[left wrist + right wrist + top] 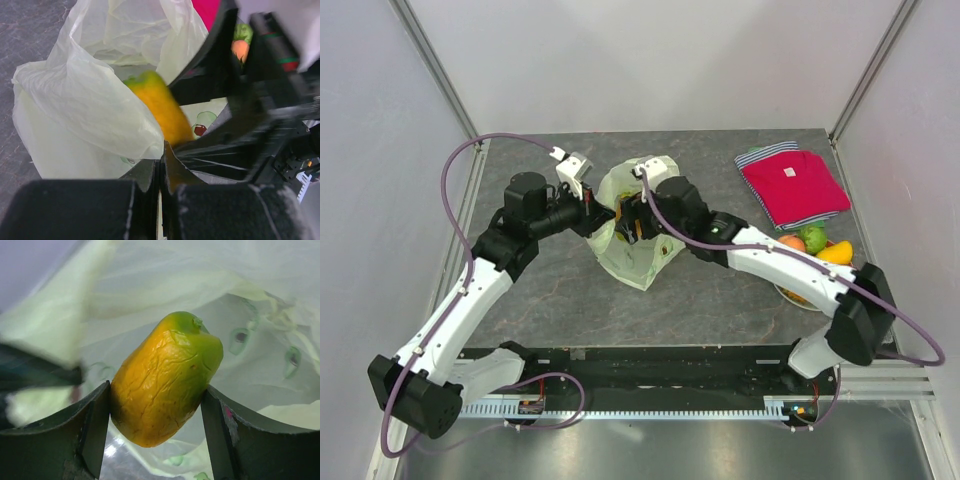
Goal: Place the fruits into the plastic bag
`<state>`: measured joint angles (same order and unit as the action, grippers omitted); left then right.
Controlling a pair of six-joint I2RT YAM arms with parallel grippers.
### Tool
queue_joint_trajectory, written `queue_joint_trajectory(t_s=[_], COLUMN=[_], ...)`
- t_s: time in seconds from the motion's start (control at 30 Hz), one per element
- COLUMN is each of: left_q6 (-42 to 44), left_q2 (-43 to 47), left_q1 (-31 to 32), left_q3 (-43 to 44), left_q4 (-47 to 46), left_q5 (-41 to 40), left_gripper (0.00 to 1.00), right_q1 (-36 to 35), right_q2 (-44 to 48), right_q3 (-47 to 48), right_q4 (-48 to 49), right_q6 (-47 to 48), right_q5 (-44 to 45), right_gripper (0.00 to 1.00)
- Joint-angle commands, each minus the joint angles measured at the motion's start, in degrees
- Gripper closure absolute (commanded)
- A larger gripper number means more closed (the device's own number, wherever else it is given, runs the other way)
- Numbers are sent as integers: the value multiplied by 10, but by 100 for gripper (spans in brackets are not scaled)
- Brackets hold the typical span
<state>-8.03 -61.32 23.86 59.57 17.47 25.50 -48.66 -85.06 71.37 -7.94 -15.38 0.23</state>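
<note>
Folded red shirt (794,187) far right on dark grey table (540,300)

So the plastic bag (632,255) sits mid counter (540,310), shirt (794,186) back right, plate (786,294) of fruits (812,240) just in front of it. The mango (165,375) is in the bag's mouth, in the right hand (155,392).

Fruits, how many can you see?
4. One yellow-green fruit in the right end effector inside the bag; peach, green fruit, yellow fruit on the plate. Others may hide.

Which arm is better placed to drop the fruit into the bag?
Right arm. The right gripper holds the yellow-green fruit inside the mouth of the plastic bag; the left gripper is shut on its rim, holding it open.
</note>
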Motion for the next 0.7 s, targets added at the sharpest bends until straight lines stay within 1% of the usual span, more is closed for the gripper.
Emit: queue_joint_trajectory(t_s=[0.0,0.03,0.1,0.13,0.3,0.4,0.43,0.53,0.67], left_q6=[27,27,27,27,26,24,23,26,30], left_q2=[17,18,18,18,24,26,28,37,50], left_q1=[-3,-3,-2,-3,-3,-2,-3,-3,-2], left_q3=[-7,-8,-9,-9,-12,-15,-15,-17,-24], left_q4=[-24,-24,-25,-24,-35,-41,-44,-49,-53], left_q5=[18,18,16,17,32,54,60,65,50], left_gripper=[98,98,98,98,98,99,99,99,98], right_q1=[-5,-5,-4,-4,3,4,4,14,37], right_q2=[-60,-70,-99,-109,-136,-150,-159,-192,-215], right_q3=[71,82,104,107,112,102,98,97,89], right_q4=[-76,-88,-120,-123,-123,-102,-95,-93,-108], right_q6=[-10,-36,-57,-68,-104,-127,-132,-144,-184], right_q5=[181,207,257,264,306,347,374,400,407], right_gripper=[100,100,100,100,100,100,100,100,100])
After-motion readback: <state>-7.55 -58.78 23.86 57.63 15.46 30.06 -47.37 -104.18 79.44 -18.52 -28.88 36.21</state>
